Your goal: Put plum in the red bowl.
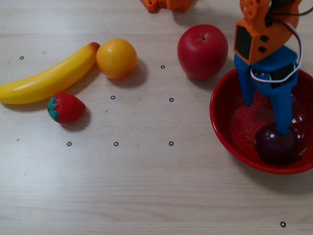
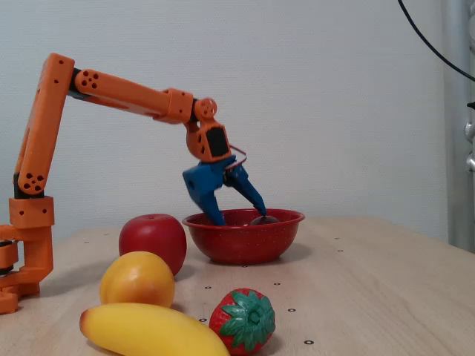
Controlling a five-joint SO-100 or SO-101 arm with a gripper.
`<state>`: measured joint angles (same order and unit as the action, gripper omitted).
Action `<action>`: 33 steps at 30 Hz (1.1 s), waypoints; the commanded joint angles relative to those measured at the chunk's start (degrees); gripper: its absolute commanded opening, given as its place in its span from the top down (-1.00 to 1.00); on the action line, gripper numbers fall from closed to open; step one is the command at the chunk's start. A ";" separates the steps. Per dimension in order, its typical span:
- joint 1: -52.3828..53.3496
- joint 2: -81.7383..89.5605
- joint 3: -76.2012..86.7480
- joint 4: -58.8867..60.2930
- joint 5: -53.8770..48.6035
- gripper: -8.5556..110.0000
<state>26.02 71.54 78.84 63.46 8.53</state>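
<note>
Pale wood-grain counter [image 1: 146, 186], dotted with small black ring marks, carries everything you see. Your blue two-finger end effector [image 1: 266, 117] hangs over the glossy red bowl [image 1: 221, 128] with white speckles inside, its fingers spread apart and gripping nothing. You can see the smooth, dark purple-maroon plum [image 1: 275, 145] lying inside that bowl, right at one fingertip; in the fixed view only its top [image 2: 264, 219] shows above the rim. A shiny red apple [image 1: 202, 51] sits just beside the bowl.
</note>
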 commanded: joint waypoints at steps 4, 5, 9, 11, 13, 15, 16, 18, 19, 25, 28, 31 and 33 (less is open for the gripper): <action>-5.27 16.52 -4.75 3.60 -1.23 0.69; -6.15 18.72 -3.69 3.60 -1.05 0.71; -10.02 26.54 -0.53 4.92 -0.97 0.84; -12.13 30.67 2.37 5.19 -0.53 0.85; -14.33 34.80 5.80 5.27 -0.09 0.85; -16.52 38.76 9.49 4.92 -0.44 0.85; -17.67 40.87 11.78 4.22 -0.79 0.85; -20.04 45.79 17.23 1.41 -1.76 0.85; -21.09 48.87 20.83 -0.97 -1.93 0.85; -26.19 66.18 43.24 -15.03 -2.02 0.85; -28.04 75.06 54.05 -22.50 -4.66 0.85; -29.00 82.71 62.05 -25.84 -6.24 0.85; -28.83 87.63 67.24 -26.02 -6.24 0.85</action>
<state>-2.55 154.78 146.25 39.81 3.25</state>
